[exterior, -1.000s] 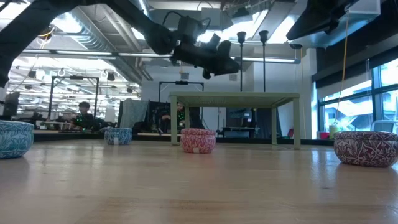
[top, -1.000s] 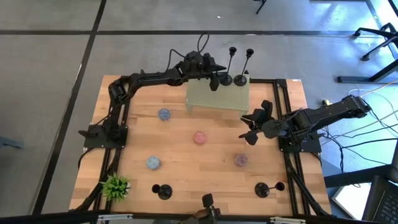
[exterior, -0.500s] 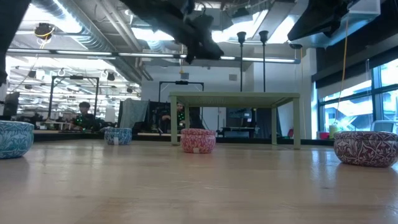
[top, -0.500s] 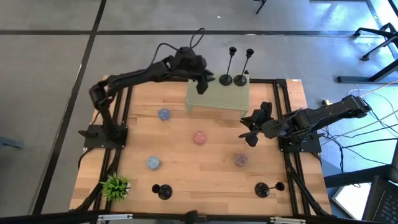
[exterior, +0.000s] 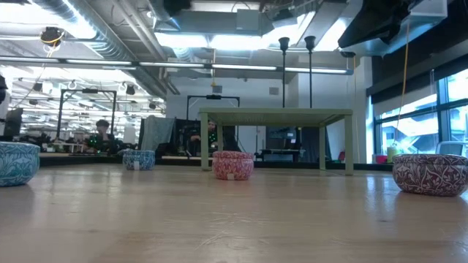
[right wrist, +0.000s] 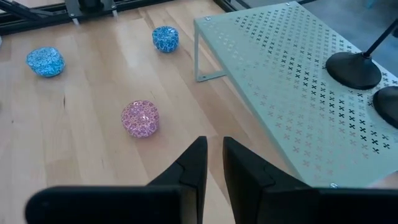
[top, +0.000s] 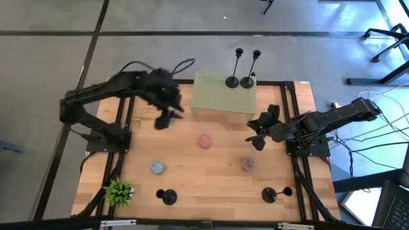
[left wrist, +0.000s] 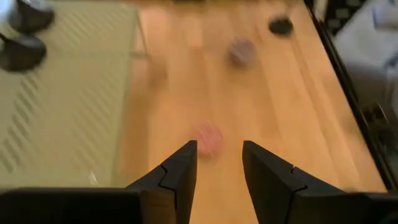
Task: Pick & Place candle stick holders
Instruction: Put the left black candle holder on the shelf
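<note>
Two black candle stick holders stand by their round bases on the far right corner of a pale green perforated shelf; in the low view their stems rise above it. Two more holders stand on the table near its near edge. My left gripper hangs open and empty left of the shelf, pointing slantwise down. My right gripper hovers right of the shelf, its fingers a narrow gap apart with nothing between them.
Small patterned bowls lie on the wooden table: pink, purple, blue. A green plant stands at the near left corner. Black rails run along the table's left and right sides.
My left gripper has drawn back from the holders on the shelf, going toward the table's left and near side. It has risen out of the low view and tipped more downward. Both holders on the shelf have stayed upright in place.
</note>
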`<action>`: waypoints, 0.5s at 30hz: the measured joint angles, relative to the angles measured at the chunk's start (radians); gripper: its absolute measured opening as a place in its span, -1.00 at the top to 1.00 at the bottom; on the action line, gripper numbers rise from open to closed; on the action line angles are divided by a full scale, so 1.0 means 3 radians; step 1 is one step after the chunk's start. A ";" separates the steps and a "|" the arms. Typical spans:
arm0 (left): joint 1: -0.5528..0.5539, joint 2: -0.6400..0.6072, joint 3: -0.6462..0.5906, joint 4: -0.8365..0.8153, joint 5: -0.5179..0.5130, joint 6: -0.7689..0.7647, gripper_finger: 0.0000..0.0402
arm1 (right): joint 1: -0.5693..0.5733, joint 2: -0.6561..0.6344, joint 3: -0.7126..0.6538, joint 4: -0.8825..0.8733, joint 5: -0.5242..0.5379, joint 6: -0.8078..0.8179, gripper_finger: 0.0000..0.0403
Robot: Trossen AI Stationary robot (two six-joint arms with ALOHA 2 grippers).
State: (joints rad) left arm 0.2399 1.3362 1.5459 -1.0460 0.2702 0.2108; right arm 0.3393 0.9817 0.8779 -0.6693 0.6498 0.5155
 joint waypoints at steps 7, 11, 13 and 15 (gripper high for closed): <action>-0.0652 -0.0346 -0.0048 -0.0866 -0.0876 -0.0732 0.38 | -0.0001 0.0000 0.0000 0.0001 0.0003 -0.0023 0.73; -0.0984 -0.0507 -0.0422 -0.0973 -0.1192 -0.1309 0.38 | 0.0000 -0.0001 -0.0001 0.0002 0.0003 -0.0024 0.73; -0.1137 -0.0587 -0.0678 -0.0974 -0.1105 -0.1543 0.38 | 0.0000 0.0000 0.0000 0.0001 0.0003 -0.0024 0.73; -0.1286 -0.0650 -0.0951 -0.0963 -0.0905 -0.1726 0.38 | 0.0000 0.0000 -0.0001 0.0001 0.0003 -0.0024 0.73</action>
State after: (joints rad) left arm -0.1458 1.1412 1.2605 -1.3349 -0.0012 -0.3070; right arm 0.3393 0.9817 0.8776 -0.6689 0.6506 0.5083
